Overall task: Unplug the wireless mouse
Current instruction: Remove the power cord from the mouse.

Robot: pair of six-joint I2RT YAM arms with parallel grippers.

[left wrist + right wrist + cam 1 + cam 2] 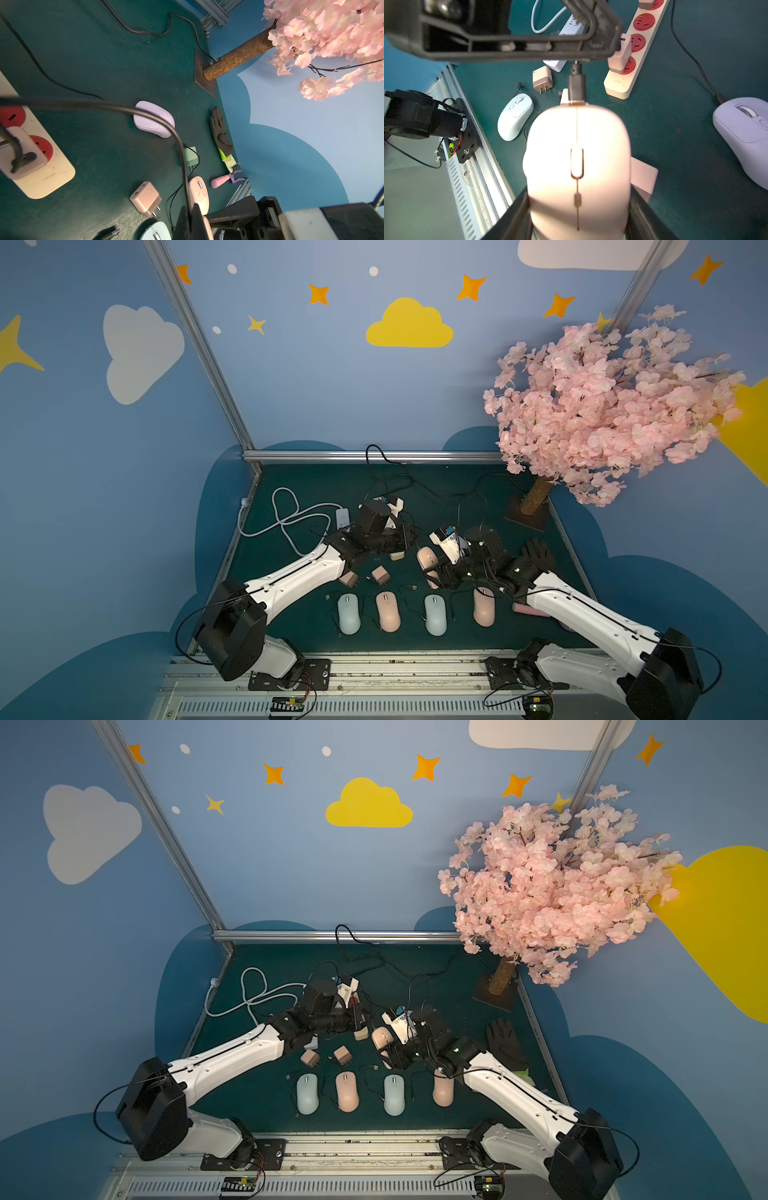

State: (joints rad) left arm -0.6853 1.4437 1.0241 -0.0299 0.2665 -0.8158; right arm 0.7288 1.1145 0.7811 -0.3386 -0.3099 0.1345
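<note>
My right gripper (578, 207) is shut on a pink wireless mouse (578, 155), one finger on each side of it. In both top views the mouse (427, 558) (380, 1038) sits at the table's centre with the right gripper (436, 572) to the right of it. A black plug (577, 87) is seated in the mouse's front end. Just beyond the plug, my left gripper (581, 59) (411, 541) is shut on the black cable (158, 122), which runs between its jaws (190, 212). The cable's far end goes to a pink charger (22, 153) in the cream power strip (639, 54).
Along the front edge lie a light blue mouse (348, 614), a pink one (387, 611), a blue one (435, 615) and another pink one (484, 607). A lilac mouse (745, 133), loose pink chargers (380, 574), a black glove (538, 553), a white strip (343, 517) and the blossom tree (536, 499) ring the centre.
</note>
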